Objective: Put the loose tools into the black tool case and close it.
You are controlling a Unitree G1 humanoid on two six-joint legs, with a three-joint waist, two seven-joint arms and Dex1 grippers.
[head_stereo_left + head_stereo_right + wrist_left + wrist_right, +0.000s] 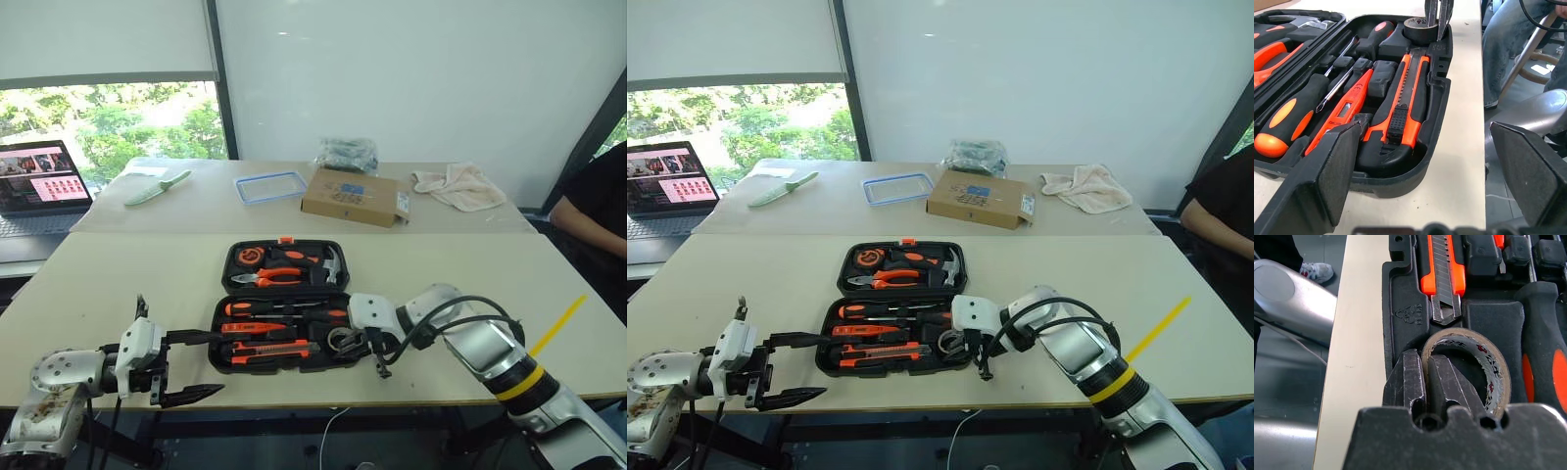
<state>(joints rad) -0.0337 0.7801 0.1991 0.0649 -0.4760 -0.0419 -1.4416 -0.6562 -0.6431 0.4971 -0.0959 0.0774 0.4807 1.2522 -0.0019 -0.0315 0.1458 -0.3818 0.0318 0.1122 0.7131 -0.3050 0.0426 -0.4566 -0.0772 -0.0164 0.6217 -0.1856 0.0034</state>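
The black tool case (227, 274) lies open on the near table. In its near half rest the utility knife (1403, 105), the slim orange screwdriver (1344, 115) and two black-and-orange screwdrivers (1290, 117), each in a moulded slot. The small tape roll (1484, 362) stands in the slot at the case's right end. My right gripper (1424, 357) is shut on its wall, one finger inside the ring and one outside. My left gripper (217, 364) is open at the case's front left corner, holding nothing, its pads (1337, 166) wide apart.
Pliers (266, 278), a hammer and a tape measure sit in the lid half. On the far table are a cardboard box (355, 196), a pale green knife (157, 186), a blue-rimmed lid (270, 186) and a cloth; a laptop (39, 186) is to the left of that table. A person (593, 215) sits at the right.
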